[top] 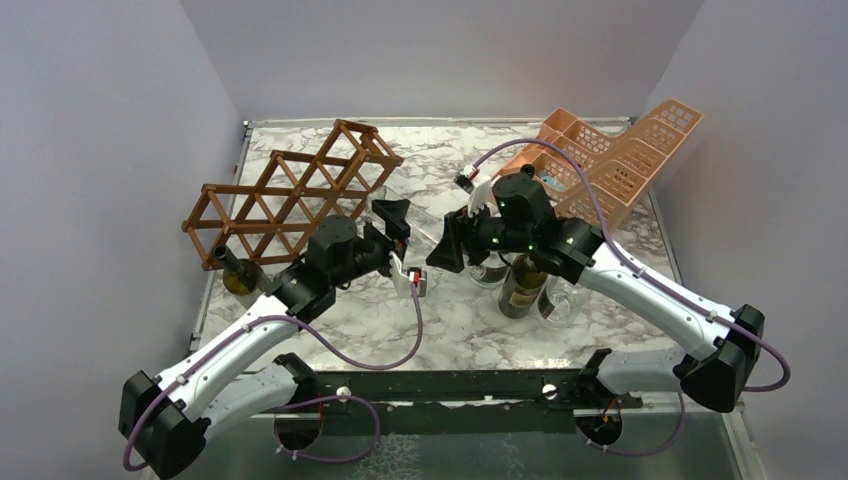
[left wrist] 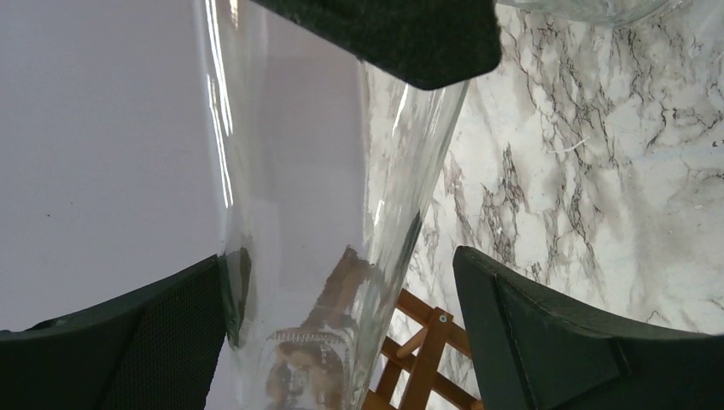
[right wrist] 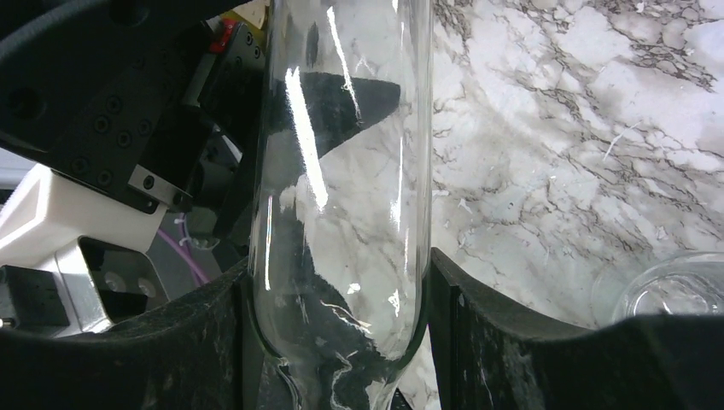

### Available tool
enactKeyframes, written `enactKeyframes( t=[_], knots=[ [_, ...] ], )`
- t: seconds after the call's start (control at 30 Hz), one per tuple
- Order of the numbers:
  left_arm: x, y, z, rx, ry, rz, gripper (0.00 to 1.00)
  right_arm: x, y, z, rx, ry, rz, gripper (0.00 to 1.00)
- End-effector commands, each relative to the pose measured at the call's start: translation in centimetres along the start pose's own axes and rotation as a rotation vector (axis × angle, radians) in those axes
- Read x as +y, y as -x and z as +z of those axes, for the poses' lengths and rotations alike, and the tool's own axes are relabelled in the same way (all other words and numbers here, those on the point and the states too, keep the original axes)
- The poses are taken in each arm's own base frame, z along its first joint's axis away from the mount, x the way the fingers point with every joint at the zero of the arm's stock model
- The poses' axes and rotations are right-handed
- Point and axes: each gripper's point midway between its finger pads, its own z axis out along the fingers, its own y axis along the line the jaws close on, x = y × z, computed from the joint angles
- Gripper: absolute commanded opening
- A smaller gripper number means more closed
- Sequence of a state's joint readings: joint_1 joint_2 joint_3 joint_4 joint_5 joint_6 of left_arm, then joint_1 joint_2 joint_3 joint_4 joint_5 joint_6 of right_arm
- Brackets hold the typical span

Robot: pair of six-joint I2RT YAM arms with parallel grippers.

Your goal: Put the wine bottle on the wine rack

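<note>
A clear glass wine bottle (top: 420, 225) hangs nearly level above the table between my two grippers. My right gripper (right wrist: 341, 282) is shut on the wine bottle (right wrist: 341, 171), both pads pressing its sides near the shoulder. My left gripper (left wrist: 341, 265) is open around the same wine bottle (left wrist: 316, 188): the left pad touches the glass, while the right finger (left wrist: 529, 325) stands apart from it. The brown wooden wine rack (top: 290, 195) stands at the back left, just beyond the left gripper (top: 398, 240). Its slats (left wrist: 427, 359) show below the bottle.
A dark green bottle (top: 240, 272) stands at the wine rack's near left corner. A dark labelled bottle (top: 522, 285) and clear glassware (top: 560, 300) stand under the right arm. A peach plastic basket rack (top: 610, 160) leans at the back right. Another glass piece (right wrist: 674, 290) lies near the right gripper.
</note>
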State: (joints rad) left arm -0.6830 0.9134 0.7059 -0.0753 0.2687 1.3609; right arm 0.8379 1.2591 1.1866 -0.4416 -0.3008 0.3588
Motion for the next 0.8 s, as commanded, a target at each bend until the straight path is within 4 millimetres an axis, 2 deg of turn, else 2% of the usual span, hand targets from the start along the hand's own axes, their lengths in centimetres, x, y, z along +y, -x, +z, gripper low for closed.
enactKeyframes(
  t=[0.0,0.2,0.33,0.4,0.53,0.63,0.77],
  knots=[
    [2.1,1.4,-0.5,-0.055,0.045,-0.012,0.99,0.5,3.2,-0.7,-0.143,-0.009,-0.045,0.01],
    [3.8,2.5,-2.4,-0.082,0.128,-0.154,0.99,-1.1,2.6,0.0,-0.122,-0.074,-0.075,0.01],
    [7.3,3.8,-5.4,-0.146,0.320,-0.481,0.99,-1.9,2.0,1.0,-0.092,-0.088,-0.099,0.01],
    [9.4,3.1,-7.2,-0.138,0.466,-0.674,0.99,-2.1,1.7,1.6,-0.074,-0.083,-0.110,0.01],
    [13.7,0.3,-11.6,-0.080,0.798,-1.120,0.99,-2.1,0.9,3.2,-0.042,-0.066,-0.117,0.01],
    [15.1,-0.5,-13.5,-0.042,0.903,-1.304,0.99,-1.8,0.2,4.8,-0.015,-0.068,-0.123,0.01],
    [16.8,0.3,-14.5,-0.082,0.927,-1.464,0.99,-1.4,-0.4,7.1,-0.004,-0.076,-0.121,0.01]
  ],
)
